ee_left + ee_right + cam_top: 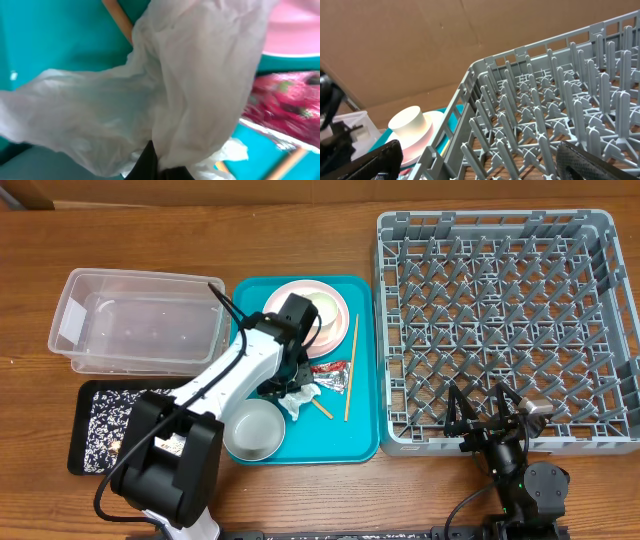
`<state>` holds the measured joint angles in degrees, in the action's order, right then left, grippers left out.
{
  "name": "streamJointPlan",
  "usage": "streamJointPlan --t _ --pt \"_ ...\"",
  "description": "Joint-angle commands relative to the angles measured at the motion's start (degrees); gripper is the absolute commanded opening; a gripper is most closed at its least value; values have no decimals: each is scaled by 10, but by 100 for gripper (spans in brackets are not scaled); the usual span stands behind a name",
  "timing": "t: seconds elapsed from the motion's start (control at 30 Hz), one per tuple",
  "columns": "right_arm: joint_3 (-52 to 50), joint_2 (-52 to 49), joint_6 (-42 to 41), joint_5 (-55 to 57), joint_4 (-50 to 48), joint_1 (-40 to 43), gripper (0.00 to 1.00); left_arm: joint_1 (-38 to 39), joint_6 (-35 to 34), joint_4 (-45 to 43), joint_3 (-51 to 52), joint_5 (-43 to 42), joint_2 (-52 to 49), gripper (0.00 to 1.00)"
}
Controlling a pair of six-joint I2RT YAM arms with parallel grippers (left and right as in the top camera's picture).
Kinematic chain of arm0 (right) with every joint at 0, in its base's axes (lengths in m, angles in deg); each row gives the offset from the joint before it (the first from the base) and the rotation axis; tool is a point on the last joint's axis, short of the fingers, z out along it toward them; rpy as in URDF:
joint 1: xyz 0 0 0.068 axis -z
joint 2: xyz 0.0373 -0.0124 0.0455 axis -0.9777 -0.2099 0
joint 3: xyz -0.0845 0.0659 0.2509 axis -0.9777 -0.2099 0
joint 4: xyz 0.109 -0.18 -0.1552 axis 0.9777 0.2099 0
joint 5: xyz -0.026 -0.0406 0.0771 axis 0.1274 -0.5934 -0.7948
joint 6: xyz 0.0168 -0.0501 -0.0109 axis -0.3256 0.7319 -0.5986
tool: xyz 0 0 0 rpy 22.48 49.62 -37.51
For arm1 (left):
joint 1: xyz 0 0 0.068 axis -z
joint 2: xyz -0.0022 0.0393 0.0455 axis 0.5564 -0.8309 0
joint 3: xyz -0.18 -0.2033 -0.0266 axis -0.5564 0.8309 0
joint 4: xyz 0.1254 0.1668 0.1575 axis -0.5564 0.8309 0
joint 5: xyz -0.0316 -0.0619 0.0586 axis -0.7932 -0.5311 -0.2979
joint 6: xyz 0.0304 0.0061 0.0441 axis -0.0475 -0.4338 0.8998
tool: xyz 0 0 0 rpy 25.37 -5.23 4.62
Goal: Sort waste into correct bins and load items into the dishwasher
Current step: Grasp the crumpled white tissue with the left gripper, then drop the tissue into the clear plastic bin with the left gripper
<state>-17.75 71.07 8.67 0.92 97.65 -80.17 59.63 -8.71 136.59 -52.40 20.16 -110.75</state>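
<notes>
One grey dish rack (500,310) sits just right of the teal tray (360,432), with one clear tub (140,320) and one black tray (95,425) to its left. On the teal tray there's one plate (290,295), one grey bowl (252,430) and one napkin (300,402). The left tool (288,383) is right down on the napkin, and has it gripped. The right tool (480,405), right of the teal tray, is spread wide and empty.

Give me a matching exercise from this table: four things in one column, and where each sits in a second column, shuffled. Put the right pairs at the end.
Things:
1. grey bowl
2. dish rack
3. clear tub
4. black tray

Places:
A. left of the teal tray, on the side farther from the robot
B. on the teal tray
C. right of the teal tray
D. left of the teal tray, on the side nearer the robot

Pairs: 1-B, 2-C, 3-A, 4-D
</notes>
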Motion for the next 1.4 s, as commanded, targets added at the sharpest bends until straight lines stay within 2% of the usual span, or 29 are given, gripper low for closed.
streamJointPlan --t 0.0,0.3,0.5,0.73,0.87,0.9,0.97,1.03,1.13,1.27,1.3,1.37 --pt "-1 4 -2 4 -4 -3 100 -4 25 38 -72 3 15 4" --pt "-1 4 -2 4 -5 -3 100 -60 84 150 -204 16 37 4" --pt "-1 4 -2 4 -5 -3 100 -181 85 175 -259 39 39 4" --pt "-1 4 -2 4 -4 -3 100 -330 62 133 -246 38 38 5" --pt "-1 4 -2 4 -5 -3 100 -371 63 85 -215 32 37 21" --pt "-1 4 -2 4 -4 -3 100 -375 64 76 -209 26 37 32" --pt "-1 4 -2 4 -5 -3 100 -378 75 66 -203 23 37 62" --pt "-1 4 -2 4 -4 -3 100 -378 85 58 -204 22 38 70" --pt "-1 4 -3 4 -5 -3 100 -374 87 71 -217 1 40 71" --pt "-1 4 -3 4 -4 -3 100 -345 143 103 -224 -114 48 60" --pt "-1 4 -2 4 -4 -3 100 -323 163 119 -224 -137 49 53" --pt "-1 4 -3 4 -4 -3 100 -280 186 144 -224 -136 49 51"
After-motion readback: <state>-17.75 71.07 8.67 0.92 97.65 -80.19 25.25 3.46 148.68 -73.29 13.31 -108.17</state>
